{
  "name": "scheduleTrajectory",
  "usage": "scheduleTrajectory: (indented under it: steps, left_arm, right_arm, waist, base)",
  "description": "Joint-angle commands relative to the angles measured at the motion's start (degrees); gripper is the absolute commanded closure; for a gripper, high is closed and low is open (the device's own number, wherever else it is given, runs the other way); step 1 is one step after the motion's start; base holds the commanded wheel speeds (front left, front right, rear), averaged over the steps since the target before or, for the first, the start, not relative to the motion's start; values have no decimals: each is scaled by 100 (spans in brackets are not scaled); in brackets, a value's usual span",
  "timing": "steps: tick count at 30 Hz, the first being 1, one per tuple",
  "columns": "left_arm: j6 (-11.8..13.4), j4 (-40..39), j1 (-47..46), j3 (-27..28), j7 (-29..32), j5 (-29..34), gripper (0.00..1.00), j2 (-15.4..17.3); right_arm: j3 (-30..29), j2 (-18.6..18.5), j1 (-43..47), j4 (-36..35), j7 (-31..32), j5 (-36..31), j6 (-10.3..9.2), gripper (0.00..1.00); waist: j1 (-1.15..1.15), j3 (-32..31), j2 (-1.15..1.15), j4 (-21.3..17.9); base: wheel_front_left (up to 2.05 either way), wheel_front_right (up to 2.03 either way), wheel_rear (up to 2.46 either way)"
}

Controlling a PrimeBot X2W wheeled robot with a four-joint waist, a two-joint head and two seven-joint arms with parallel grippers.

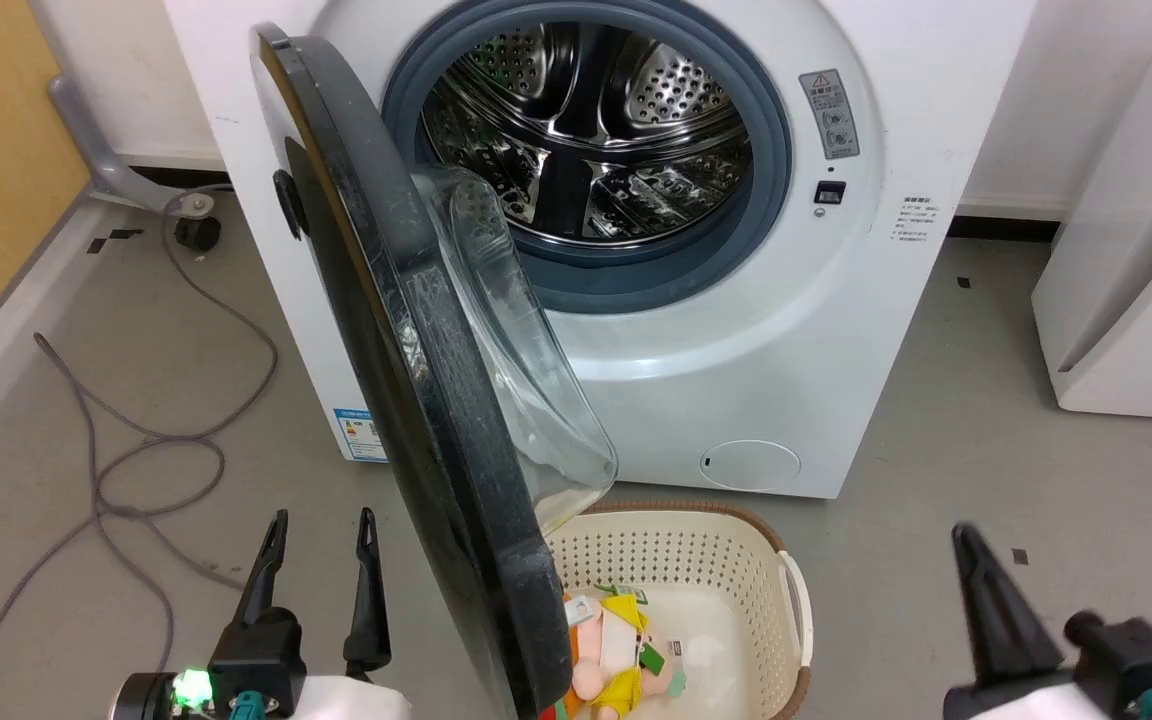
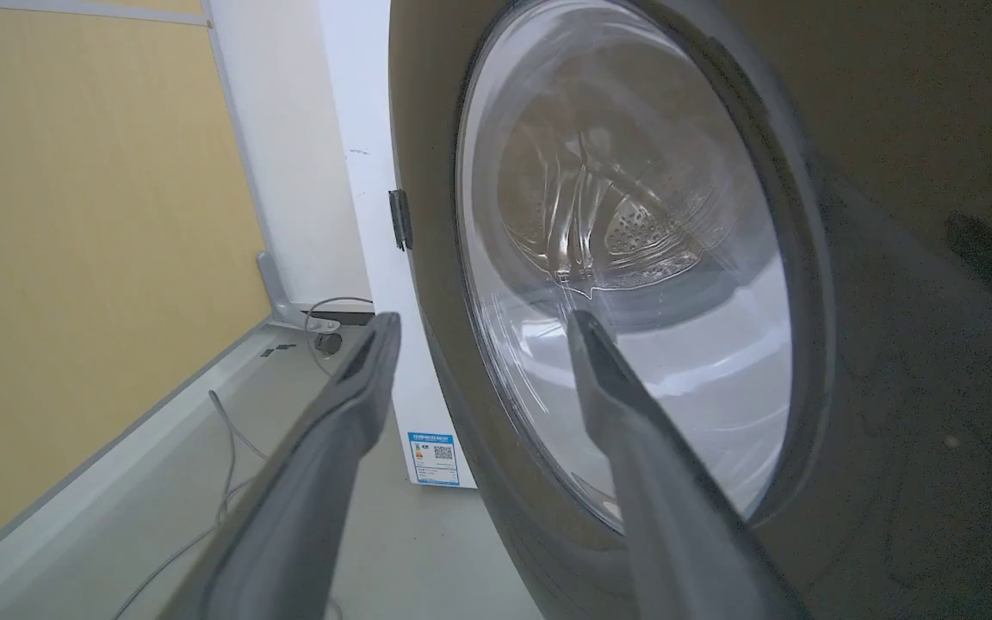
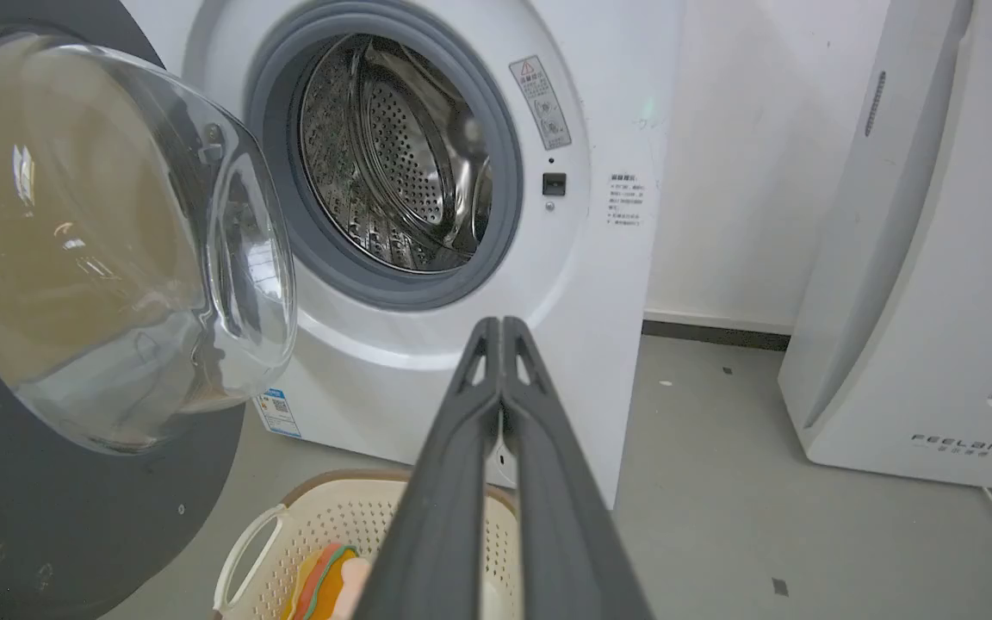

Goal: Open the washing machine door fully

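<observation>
Left of the door (image 1: 406,380), near its outer face, the left gripper (image 1: 324,520) hovers with jaws spread wide and empty. The door stands swung out, roughly square to the washer (image 1: 736,350) behind it. Well right of the door, the right gripper (image 3: 501,331) has its jaws pressed together, holding nothing.

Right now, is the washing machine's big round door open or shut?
Open. The washing machine door stands swung out to the left, leaving the steel drum uncovered.
</observation>
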Motion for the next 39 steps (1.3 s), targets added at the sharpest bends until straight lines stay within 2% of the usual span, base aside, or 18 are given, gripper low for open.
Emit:
scheduleTrajectory:
  steps: [1, 2, 3, 4, 13, 14, 15, 21, 27, 33, 39]
  left_arm:
    - [11, -3, 47, 5, -25, 4, 0, 12]
    - [11, -3, 47, 7, -25, 3, 0, 12]
    - [11, -6, 47, 9, -25, 2, 0, 11]
    - [10, -6, 47, 10, -25, 1, 0, 10]
    - [17, 5, 48, 66, -25, -37, 0, 3]
    - [36, -17, 33, 94, -25, -28, 57, 3]
    - [47, -44, 13, 117, -25, -18, 100, 3]
    - [81, -405, -220, 288, -25, 23, 100, 71]
    - [114, -1325, -421, 276, -25, 100, 100, 94]
    - [45, -2243, -603, -150, -25, 152, 100, 70]
    - [-80, -2716, -729, -833, -25, 209, 100, 46]
  right_arm:
    - [-8, 60, 107, 129, -24, 28, 3, 100]
    - [-11, 78, 124, 210, -24, 46, 3, 89]
    - [-18, 92, 133, 280, -24, 38, 3, 59]
    - [-25, 101, 135, 345, -24, 6, 3, 0]
    - [-267, 144, 122, 230, -25, -240, 3, 0]
    - [-282, 145, 127, 198, -25, -214, 3, 0]
    - [-295, 145, 131, 164, -25, -190, 3, 0]
    - [-339, 147, 162, 61, -25, -136, 3, 0]
    - [-363, 147, 179, 37, -25, -70, 3, 0]
    - [-388, 147, 197, 24, -25, -32, 3, 0]
    - [-343, 147, 178, 34, -25, -39, 3, 0]
  waist:
    - [0, -2, 0, 3]
    - [0, -4, 0, 4]
    - [0, -4, 0, 5]
    - [0, -4, 0, 5]
    - [0, -30, 0, 48]
    - [0, -31, 0, 59]
    - [0, -31, 0, 73]
    - [0, -34, 0, 147]
    - [0, -19, 0, 197]
    - [0, 11, 0, 259]
    - [0, 27, 0, 260]
  base:
    - [0, 0, 0]
    - [0, 0, 0]
    - [0, 0, 0]
    - [0, 0, 0]
    - [0, 0, 0]
    - [0, 0, 0]
    - [0, 0, 0]
    - [0, 0, 0]
    - [0, 0, 0]
    - [0, 0, 0]
    - [0, 0, 0]
